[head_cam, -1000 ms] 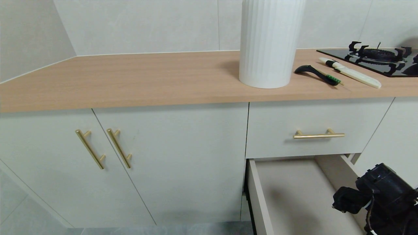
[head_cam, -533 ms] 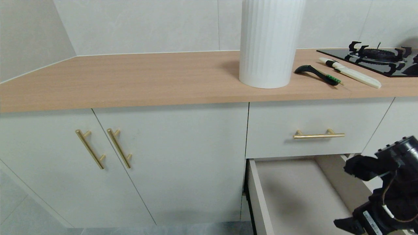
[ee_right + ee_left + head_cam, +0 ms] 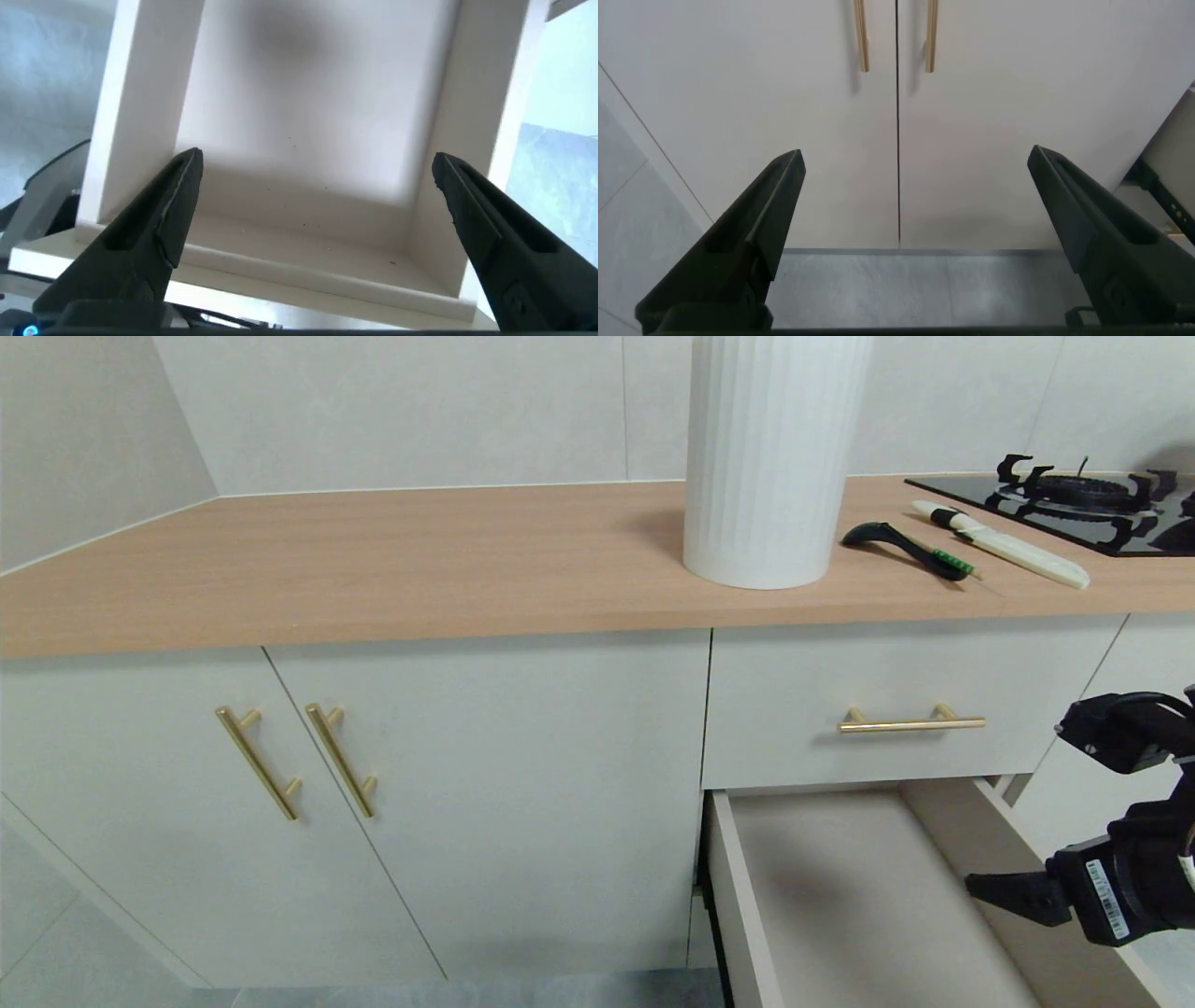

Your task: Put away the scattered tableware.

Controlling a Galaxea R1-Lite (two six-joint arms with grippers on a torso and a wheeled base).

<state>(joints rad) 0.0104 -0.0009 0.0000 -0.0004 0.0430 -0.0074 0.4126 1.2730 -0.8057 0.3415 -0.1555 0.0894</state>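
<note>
Right tool (image 3: 1022,805) gapes at lower right over the open drawer (image 3: 738,896) (knife (image 3: 1013,546), peeler (image 3: 906,549) upper right). Left tool (image 3: 915,163) gapes too.

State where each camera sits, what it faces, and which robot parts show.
Head view: on the head, facing forward-down at counter, cabinet doors, drawer; right gripper shows.
Left wrist view: on left wrist, facing cabinet doors; left gripper shows.
Right wrist view: on right wrist, facing into the drawer; its fingers show.
Head and right wrist views share the drawer.
</note>
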